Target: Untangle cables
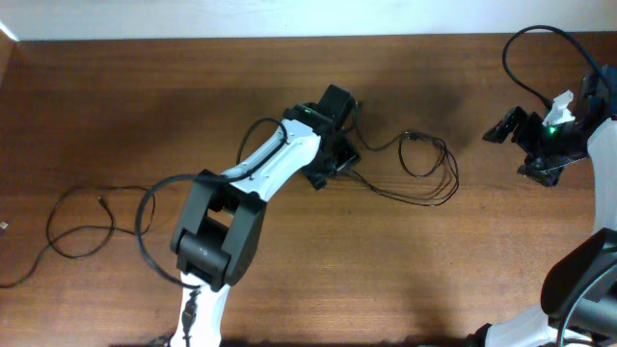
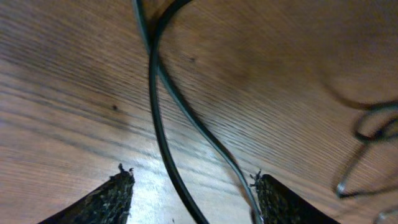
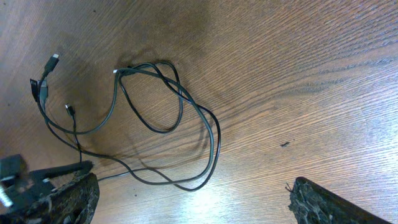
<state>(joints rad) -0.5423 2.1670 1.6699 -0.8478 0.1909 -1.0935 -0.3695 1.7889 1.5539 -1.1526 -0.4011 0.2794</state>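
Observation:
The cables lie as thin black loops on the wooden table right of centre. In the right wrist view the cables show several small plug ends at the upper left. My left gripper is low over the left ends of the loops. In the left wrist view my left gripper is open, and two crossing cable strands run between its fingertips without being pinched. My right gripper is open and empty, to the right of the loops; in its wrist view my right gripper looks at them from a distance.
Another thin black cable lies in a loose loop at the table's left side. A thicker black robot cable arcs beside the left arm's base. A second thick cable loops at the back right. The table's far edge meets a white wall.

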